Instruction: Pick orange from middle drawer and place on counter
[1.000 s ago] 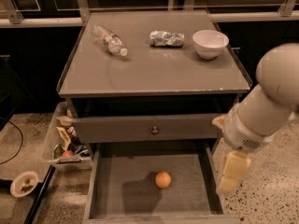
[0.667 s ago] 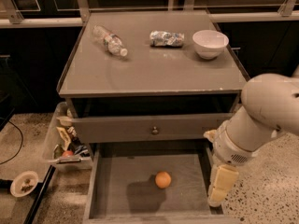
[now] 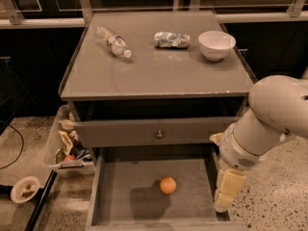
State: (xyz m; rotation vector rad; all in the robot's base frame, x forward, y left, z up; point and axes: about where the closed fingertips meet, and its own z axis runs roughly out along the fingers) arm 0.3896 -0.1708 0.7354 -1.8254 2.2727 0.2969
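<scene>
Smooth round orange (image 3: 168, 185) lies on the bare grey floor of the middle drawer (image 3: 125, 198), blocky cream gripper (image 3: 227, 192) at its right wall, open and empty

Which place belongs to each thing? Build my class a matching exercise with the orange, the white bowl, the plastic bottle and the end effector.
Things
1. orange
2. white bowl
3. plastic bottle
4. end effector

Places
A. far right of the counter
B. on the floor of the open middle drawer
C. low at the drawer's right wall
D. far left of the counter, lying on its side

Pairs: 1-B, 2-A, 3-D, 4-C
</scene>
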